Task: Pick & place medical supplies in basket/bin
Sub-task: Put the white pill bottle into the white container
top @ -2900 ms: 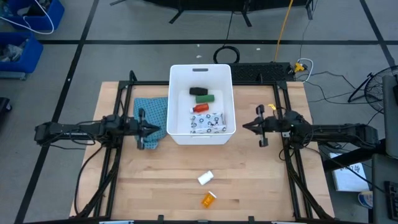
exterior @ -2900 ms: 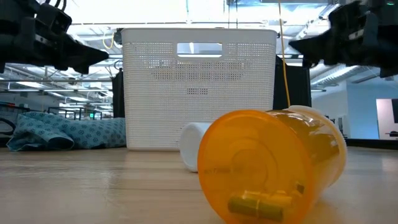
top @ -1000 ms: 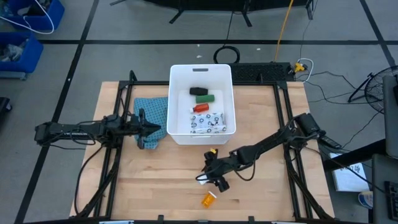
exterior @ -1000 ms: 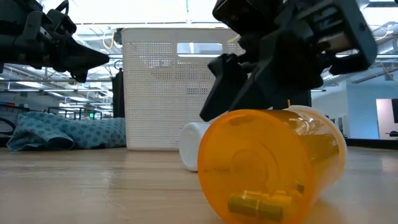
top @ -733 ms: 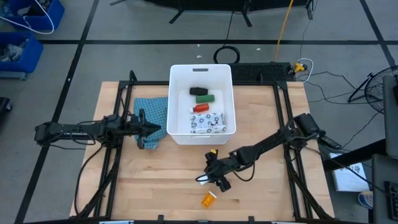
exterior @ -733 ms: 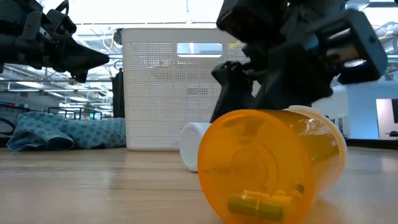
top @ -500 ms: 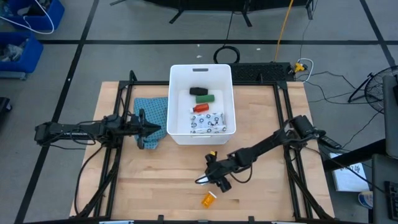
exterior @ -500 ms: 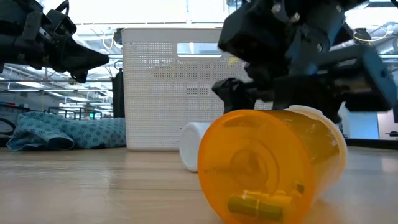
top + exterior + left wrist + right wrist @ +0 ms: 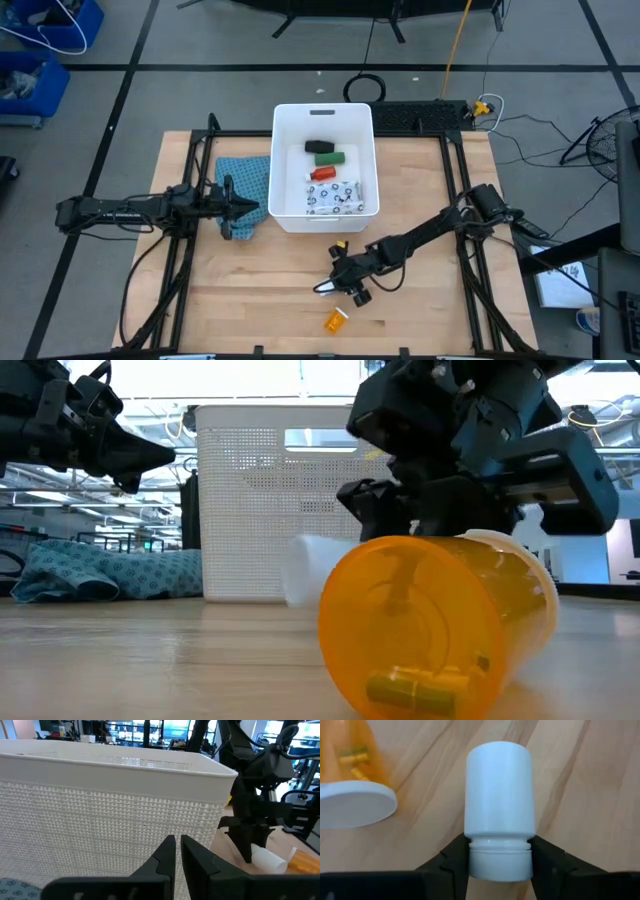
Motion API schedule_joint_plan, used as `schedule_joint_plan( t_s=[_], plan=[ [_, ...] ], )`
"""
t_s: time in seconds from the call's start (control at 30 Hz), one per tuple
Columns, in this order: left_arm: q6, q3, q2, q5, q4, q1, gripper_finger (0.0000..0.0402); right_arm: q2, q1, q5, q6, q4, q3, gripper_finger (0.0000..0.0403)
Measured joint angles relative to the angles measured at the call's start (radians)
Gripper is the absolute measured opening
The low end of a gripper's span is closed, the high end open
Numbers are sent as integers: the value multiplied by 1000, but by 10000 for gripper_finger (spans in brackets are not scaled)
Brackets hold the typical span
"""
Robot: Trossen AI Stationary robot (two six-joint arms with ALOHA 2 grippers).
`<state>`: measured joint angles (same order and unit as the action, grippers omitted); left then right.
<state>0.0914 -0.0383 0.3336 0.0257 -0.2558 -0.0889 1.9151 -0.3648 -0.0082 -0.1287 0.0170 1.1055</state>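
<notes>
High view, going from the left: the left gripper (image 9: 252, 207) hangs over the edge of the crumpled teal patterned cloth (image 9: 248, 186), its two dark fingers nearly pressed together with nothing between them, and its tips point toward the left long wall of the large white rectangular plastic tub (image 9: 287, 213) just beyond. Inside that tub, farther from this gripper, lie a black oblong (image 9: 319, 147), a green oblong (image 9: 328, 158), a red tube (image 9: 323, 173) and a white flat packet with dark dots (image 9: 334, 196). Right of the tub's near short wall, the right arm reaches low across the wooden table (image 9: 420, 320) and its gripper (image 9: 335, 283) is closed on the small white plastic bottle (image 9: 328, 287). The right wrist view shows the fingers (image 9: 451, 862) clamped either side of the bottle's neck, the bottle body sticking out ahead of them just over the wood. Just beyond the right gripper's tips, toward the table's front edge, the orange translucent vial (image 9: 335, 321) lies on its side, its white cap (image 9: 356, 810) near the bottle but apart from it.
</notes>
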Motion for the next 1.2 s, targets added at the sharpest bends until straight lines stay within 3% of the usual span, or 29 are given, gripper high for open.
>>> schedule_joint_plan(
  t_s=[0.3,0.73,0.97,1.2],
  plan=[
    [4,0,0,0,7,0,33,-157,19,8,-7,-35,-1,159],
    [36,0,0,0,21,0,33,-680,4,4,-100,-179,-19,148],
    [-5,0,0,-1,21,0,33,-990,79,34,-143,-131,-222,148],
    [-7,0,0,-1,21,0,33,-1255,109,-65,-95,47,-517,148]
  ],
)
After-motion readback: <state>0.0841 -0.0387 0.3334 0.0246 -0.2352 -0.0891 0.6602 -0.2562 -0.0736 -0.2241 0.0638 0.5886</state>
